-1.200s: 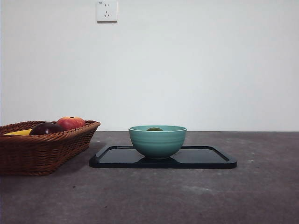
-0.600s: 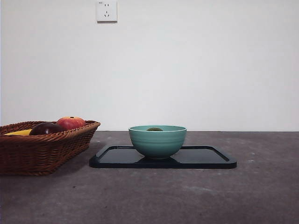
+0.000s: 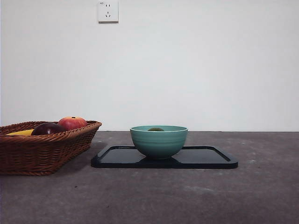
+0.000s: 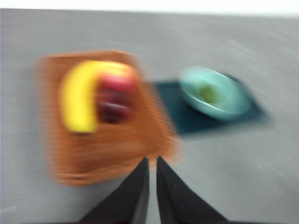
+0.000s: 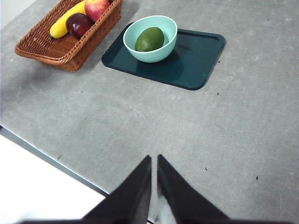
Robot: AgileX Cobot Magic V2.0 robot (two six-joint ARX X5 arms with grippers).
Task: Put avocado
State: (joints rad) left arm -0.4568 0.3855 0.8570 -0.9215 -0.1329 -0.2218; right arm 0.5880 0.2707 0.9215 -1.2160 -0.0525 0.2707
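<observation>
Avocado (image 5: 149,39), dark green oval fruit, lies inside teal ceramic bowl (image 5: 161,51) near tray's (image 5: 196,60) middle. Placement judged complete; left gripper (image 4: 152,161) and right gripper (image 5: 154,159) pressed together, empty. Next: none needed.

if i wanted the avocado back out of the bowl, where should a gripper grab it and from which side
Probably from straight above. The avocado lies on its side, low in the teal bowl, whose wall blocks any sideways approach; in the front view only its top peeks over the rim. Close the jaws across its narrower middle, not end to end.
</observation>
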